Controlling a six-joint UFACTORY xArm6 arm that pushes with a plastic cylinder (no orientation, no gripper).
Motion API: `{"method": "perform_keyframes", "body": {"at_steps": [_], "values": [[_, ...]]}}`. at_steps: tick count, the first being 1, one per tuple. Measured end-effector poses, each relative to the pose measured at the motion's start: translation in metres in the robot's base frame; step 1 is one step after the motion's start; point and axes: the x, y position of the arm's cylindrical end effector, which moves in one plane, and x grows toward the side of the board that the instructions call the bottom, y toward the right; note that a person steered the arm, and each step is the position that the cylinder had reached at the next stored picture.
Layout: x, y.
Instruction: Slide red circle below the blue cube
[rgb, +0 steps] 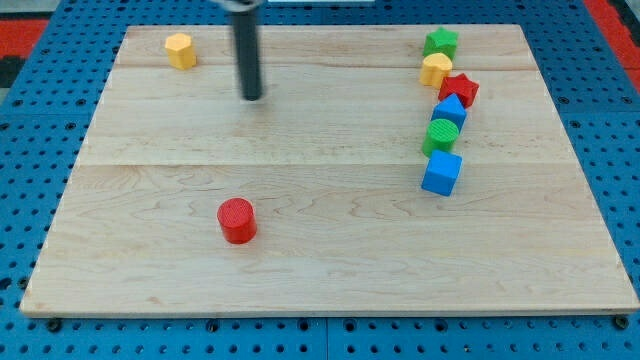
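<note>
In the camera view, the thing nearest to the camera is the red circle. It stands alone on the wooden worktop, in the lower part, a little to the view's left of the middle. The blue cube is well apart from it, toward the view's right and somewhat higher.

Above the blue cube there is a close column of blocks going to the view's top: a green circle, a second blue block whose shape I cannot tell exactly, a red star, a yellow block with a rounded form, and a green star. A yellow hexagon stands alone near the top left corner.

My tip is in the upper part of the worktop, at the right of the yellow hexagon and far above the red circle. It touches no block. The arm has no gripper, only the dark rod.
</note>
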Motion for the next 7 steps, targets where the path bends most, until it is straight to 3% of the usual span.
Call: {"method": "perform_keyframes", "body": {"at_steps": [1, 2, 3, 4, 6, 7], "values": [[0.136, -0.006], [0.174, 0.015], [0.175, -0.021], [0.222, -0.058], [0.183, 0.098], [0.189, 0.125]]}}
